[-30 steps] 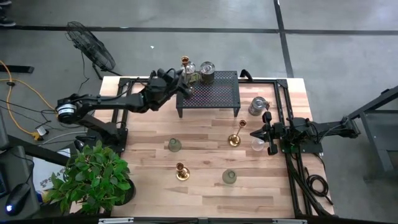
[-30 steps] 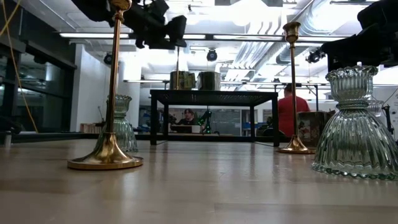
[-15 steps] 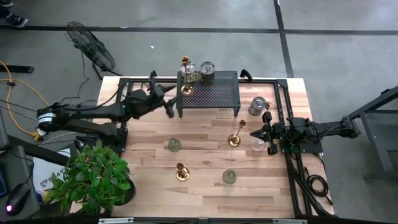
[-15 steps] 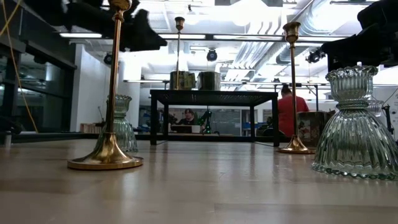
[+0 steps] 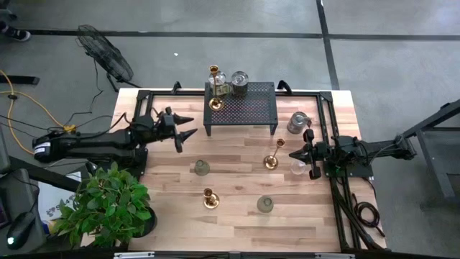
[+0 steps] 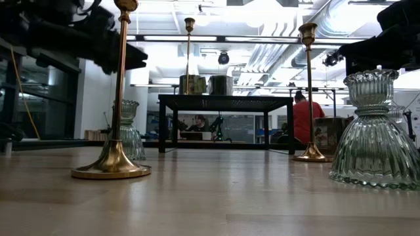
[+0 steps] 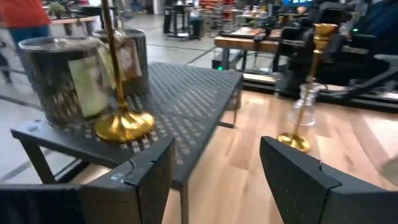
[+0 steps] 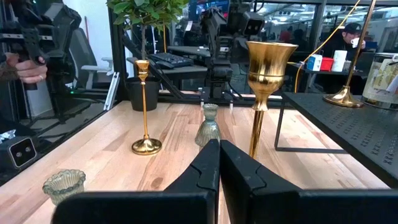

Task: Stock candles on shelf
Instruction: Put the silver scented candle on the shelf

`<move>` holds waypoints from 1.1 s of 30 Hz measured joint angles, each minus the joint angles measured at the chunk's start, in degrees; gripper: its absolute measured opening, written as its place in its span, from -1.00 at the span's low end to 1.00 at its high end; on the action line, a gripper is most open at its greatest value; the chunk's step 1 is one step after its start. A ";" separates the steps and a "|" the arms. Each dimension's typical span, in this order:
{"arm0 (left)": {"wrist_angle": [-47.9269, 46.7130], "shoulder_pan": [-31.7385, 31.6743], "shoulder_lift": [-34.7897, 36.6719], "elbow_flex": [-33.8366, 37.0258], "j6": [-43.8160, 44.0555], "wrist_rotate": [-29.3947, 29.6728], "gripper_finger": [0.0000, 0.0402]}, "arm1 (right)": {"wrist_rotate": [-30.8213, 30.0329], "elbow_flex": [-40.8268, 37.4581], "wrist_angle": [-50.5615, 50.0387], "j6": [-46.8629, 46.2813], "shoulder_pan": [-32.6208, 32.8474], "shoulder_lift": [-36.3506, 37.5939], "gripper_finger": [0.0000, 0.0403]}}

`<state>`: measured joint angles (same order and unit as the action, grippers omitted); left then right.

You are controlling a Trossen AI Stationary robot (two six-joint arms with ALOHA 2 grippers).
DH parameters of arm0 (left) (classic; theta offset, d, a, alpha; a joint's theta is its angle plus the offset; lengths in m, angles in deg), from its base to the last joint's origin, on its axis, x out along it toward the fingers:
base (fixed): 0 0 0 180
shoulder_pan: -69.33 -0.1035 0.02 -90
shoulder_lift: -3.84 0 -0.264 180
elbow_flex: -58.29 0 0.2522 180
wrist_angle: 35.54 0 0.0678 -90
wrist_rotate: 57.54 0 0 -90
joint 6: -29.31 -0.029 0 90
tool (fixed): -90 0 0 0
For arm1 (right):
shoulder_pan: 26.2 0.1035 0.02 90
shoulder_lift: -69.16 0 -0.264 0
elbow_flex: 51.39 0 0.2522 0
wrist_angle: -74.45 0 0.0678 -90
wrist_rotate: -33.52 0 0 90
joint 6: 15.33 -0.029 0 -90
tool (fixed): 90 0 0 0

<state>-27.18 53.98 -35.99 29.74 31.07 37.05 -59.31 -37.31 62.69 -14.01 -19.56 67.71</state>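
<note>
The black mesh shelf (image 5: 244, 108) stands at the table's far middle. On its left end stand a tall brass candlestick (image 5: 215, 101) and two jar candles (image 5: 239, 83), also shown in the left wrist view (image 7: 62, 78). My left gripper (image 5: 190, 128) is open and empty, just left of the shelf (image 7: 199, 99). My right gripper (image 5: 293, 153) is shut and empty at the table's right, beside a brass candlestick (image 5: 272, 160) and a clear glass holder (image 5: 297, 167). Another brass candlestick (image 5: 209, 198) and two grey glass holders (image 5: 202, 167) (image 5: 265, 204) stand on the table.
A glass jar (image 5: 297, 122) stands right of the shelf. A green potted plant (image 5: 111, 205) sits at the near left corner. Black frame rails (image 5: 332, 129) run along the table's left, far and right sides. A person (image 6: 305, 118) shows in the room behind.
My left gripper has drawn back from the shelf's far left corner toward the table's left edge and a little nearer. The tall brass candlestick stays upright on the shelf.
</note>
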 joint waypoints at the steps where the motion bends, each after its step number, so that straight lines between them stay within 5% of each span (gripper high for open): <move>1: 0.10 0.00 0.91 0.85 0.09 -0.60 0.15 | 0.00 0.00 0.01 -0.02 -0.02 0.00 -0.99; 22: 0.14 0.02 16.80 13.66 3.53 -12.26 0.15 | 0.00 0.00 0.00 0.00 0.00 0.00 -0.99; 33: -3.12 0.02 19.75 13.30 5.00 -13.15 0.15 | 0.00 0.00 0.00 -0.01 -0.02 0.00 -0.99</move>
<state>-30.30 54.00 -16.24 43.04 36.07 23.90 -59.30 -37.31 62.69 -14.02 -19.58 67.71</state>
